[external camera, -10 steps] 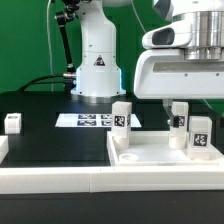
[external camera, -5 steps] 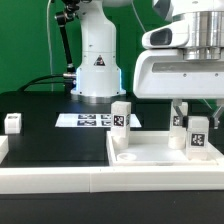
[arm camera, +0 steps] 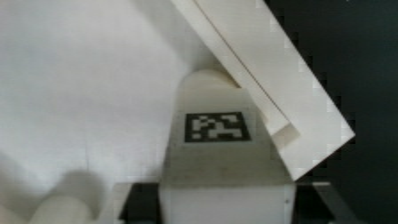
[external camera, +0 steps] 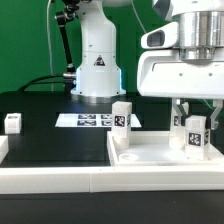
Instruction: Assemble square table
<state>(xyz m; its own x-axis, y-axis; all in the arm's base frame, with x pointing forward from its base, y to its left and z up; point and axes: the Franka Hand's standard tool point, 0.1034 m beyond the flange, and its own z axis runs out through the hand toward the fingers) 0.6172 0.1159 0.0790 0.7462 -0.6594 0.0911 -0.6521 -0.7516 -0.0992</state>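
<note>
The square table's white slab [external camera: 150,155] lies flat at the exterior view's right, its raised rim [arm camera: 267,60] running past the wrist camera. My gripper [external camera: 196,120] hangs over the slab's right part and is shut on an upright white tagged leg [external camera: 197,136]. In the wrist view that leg [arm camera: 222,165] fills the gap between the two dark fingers [arm camera: 146,205], tag facing the camera. A second leg [external camera: 122,116] stands on the slab's left part. Another leg [external camera: 178,122] shows partly behind the held one. One more leg [external camera: 12,122] lies on the black surface at far left.
The marker board [external camera: 90,120] lies flat behind the slab, in front of the arm's white base [external camera: 97,65]. A long white rail [external camera: 50,182] edges the black work surface along the front. The gripper's bulky white housing [external camera: 180,70] blocks the upper right.
The jaws have closed from wide onto the leg at the right of the slab, and that leg has shifted slightly to the exterior view's left. Everything else stays put.
</note>
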